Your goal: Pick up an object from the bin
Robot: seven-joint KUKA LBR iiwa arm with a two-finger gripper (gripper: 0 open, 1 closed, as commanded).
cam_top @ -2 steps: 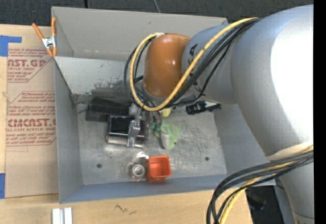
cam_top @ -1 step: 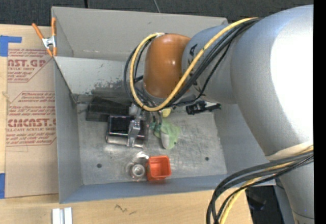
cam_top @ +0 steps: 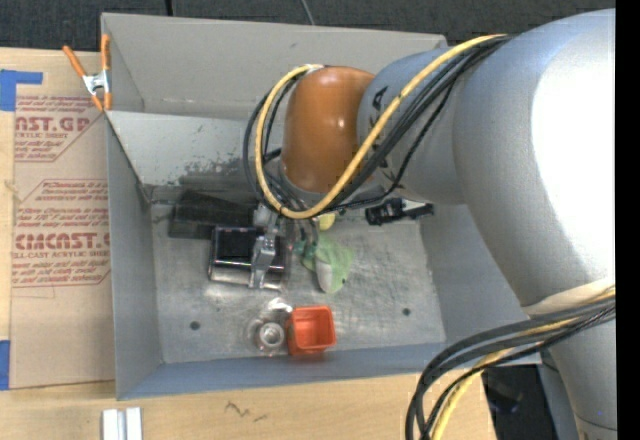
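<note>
Gripper hanging low in the middle of the bin, beside a small black box.

The gripper [cam_top: 266, 260] is sitting low over the floor of the bin [cam_top: 400, 278], under the arm's orange wrist cover [cam_top: 325, 128]. I cannot tell whether it is spread or pressed together, since the cover is hiding most of it. Just to its left, seemingly touching it, a small black box [cam_top: 232, 250] is lying flat, its shiny near edge running left to right. This is probably the thing in play, so the coming move is hinging on a slight shift left. A crumpled green and white piece [cam_top: 332, 266] is lying just to the right, and a flat black thing [cam_top: 200, 213] is lying farther left and back. An orange cup [cam_top: 312, 330] and a silver round cap [cam_top: 268, 334] are resting nearer, apart from the gripper.
</note>
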